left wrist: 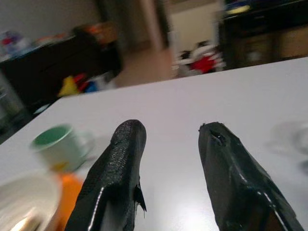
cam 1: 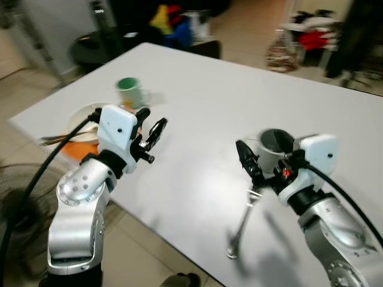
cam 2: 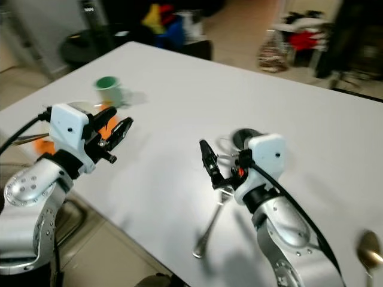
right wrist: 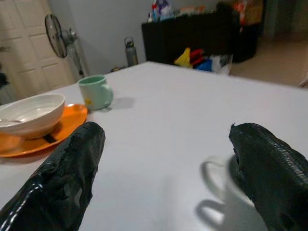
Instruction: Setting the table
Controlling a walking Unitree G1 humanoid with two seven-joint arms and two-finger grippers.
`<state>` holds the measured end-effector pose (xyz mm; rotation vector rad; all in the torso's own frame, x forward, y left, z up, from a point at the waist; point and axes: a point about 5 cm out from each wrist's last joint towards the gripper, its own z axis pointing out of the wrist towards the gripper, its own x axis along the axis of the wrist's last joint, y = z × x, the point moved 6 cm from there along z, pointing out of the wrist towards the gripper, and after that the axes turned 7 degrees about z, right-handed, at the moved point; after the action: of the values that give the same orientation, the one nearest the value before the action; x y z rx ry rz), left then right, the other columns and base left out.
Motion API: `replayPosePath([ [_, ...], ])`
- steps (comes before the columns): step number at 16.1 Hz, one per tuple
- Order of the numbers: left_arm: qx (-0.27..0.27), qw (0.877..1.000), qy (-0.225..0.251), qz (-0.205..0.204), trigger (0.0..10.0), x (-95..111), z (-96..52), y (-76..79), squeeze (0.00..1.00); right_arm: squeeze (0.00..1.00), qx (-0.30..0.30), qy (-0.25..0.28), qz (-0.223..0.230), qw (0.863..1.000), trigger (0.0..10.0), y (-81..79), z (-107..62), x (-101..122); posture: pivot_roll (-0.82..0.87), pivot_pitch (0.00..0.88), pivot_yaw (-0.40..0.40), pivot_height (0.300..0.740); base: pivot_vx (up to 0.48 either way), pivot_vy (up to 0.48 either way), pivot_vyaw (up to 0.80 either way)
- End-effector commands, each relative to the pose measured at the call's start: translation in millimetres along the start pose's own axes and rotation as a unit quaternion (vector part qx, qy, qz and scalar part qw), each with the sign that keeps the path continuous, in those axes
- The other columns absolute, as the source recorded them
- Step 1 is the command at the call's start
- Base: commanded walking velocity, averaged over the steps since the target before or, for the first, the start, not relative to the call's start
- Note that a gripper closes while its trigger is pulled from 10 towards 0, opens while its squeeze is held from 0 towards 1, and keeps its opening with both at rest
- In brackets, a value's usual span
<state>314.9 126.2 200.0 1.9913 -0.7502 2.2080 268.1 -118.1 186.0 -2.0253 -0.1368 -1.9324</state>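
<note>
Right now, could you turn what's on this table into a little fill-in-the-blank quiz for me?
1. The white bowl sits on an ____ plate.
2. The mug beside that plate is ____.
3. The spoon lies under the ____ gripper.
4. Both the left gripper and the right one are ____.

Missing words: orange; green; right; open

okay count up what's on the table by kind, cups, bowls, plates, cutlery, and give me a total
Cups: 2, green and white
Bowls: 1, white
Plates: 1, orange
Cutlery lying on the table: 2, one by the right claw, a spoon at the table's near right edge
Total: 6
</note>
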Motion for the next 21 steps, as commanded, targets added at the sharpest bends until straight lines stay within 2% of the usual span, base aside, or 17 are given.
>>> replayPosePath([
  [1, 0.024, 1.000, -0.015, -0.005, 10.0, -8, -2.3, -3.7, 0.00, 0.00, -0.009, 0.009, -0.003, 1.000, 10.0, 2.4, 1.7, 3, -0.01, 0.000, 0.138, 0.740, 0.000, 0.000, 0.80],
  [5, 0.027, 0.999, -0.019, -0.005, 10.0, -11, 4.5, -0.9, 0.00, 0.00, -0.032, 0.017, 0.002, 0.999, 10.0, 13.7, 8.0, 5, 0.01, 0.000, 0.114, 0.740, 0.000, 0.000, 0.80],
  [11, 0.048, 0.998, -0.041, -0.013, 10.0, -20, -5.0, 0.2, 0.00, 0.00, -0.045, -0.006, -0.002, 0.999, 10.0, 20.7, 14.8, -2, 0.03, 0.000, 0.072, 0.740, 0.000, 0.333, 0.76],
  [13, 0.054, 0.997, -0.045, -0.014, 10.0, -21, -7.0, -1.4, 0.00, 0.00, -0.046, -0.009, 0.005, 0.999, 10.0, 21.0, 16.0, -4, 0.04, 0.000, 0.066, 0.740, 0.000, 0.349, 0.00],
  [15, 0.056, 0.997, -0.048, -0.015, 10.0, -22, -8.3, -1.0, 0.00, 0.00, -0.052, -0.025, -0.025, 0.998, 10.0, 21.0, 18.4, -9, 0.04, 0.000, 0.059, 0.740, 0.000, 0.354, 0.00],
  [18, 0.059, 0.997, -0.052, -0.015, 10.0, -21, -8.2, -1.1, 0.00, 0.00, -0.068, -0.017, -0.040, 0.997, 10.0, 25.2, 21.6, -7, 0.05, 0.000, 0.055, 0.740, 0.000, 0.355, 0.00],
  [21, 0.062, 0.997, -0.054, -0.014, 10.0, -21, -8.6, -2.1, 0.00, 0.00, -0.067, -0.017, -0.014, 0.998, 10.0, 27.5, 22.1, -9, 0.06, 0.000, 0.052, 0.740, 0.000, 0.351, 0.00],
])
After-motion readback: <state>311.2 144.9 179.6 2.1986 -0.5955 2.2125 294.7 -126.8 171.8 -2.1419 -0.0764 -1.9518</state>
